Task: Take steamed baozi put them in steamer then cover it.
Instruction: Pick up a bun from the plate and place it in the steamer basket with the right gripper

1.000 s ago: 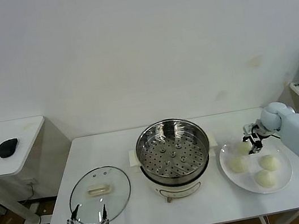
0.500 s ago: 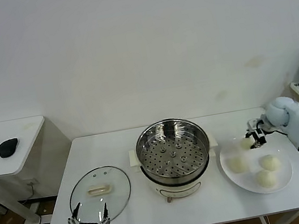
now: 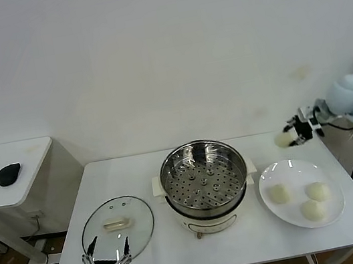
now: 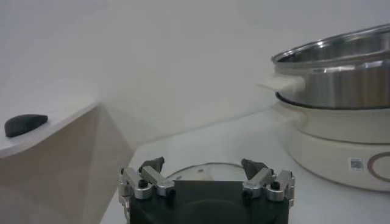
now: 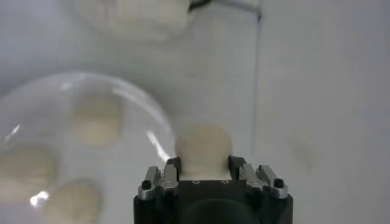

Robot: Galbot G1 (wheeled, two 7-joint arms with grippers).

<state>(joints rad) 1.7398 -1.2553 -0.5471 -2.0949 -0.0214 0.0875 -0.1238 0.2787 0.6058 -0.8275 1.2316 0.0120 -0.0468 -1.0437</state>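
**One bun in the air, three left on the plate**

The bun (image 3: pixel 284 139) clamped in the right gripper (image 3: pixel 294 136) looks light and soft: a smooth, pale cream ball that would likely dent under a hard squeeze and could slip, its skin being so smooth. The jaws hold it across its widest part, one finger on each side, which seems the safest hold; the right wrist view shows the bun (image 5: pixel 203 149) filling the gap between the fingers. It hangs above the table (image 3: pixel 142 168), at about 2 o'clock from the steamer (image 3: pixel 204 177) and beyond the far rim of the plate (image 3: pixel 296 168).

Three more buns (image 3: pixel 280 193) lie on the plate, apart from one another, all the same round, matt cream shape.

The steamer's perforated tray holds nothing yet. The lid (image 3: pixel 118 227) lies flat on the table at about 8 o'clock from the steamer, handle up. The left gripper (image 3: pixel 105 256) hovers just near the lid's front edge, jaws spread wide and holding nothing.
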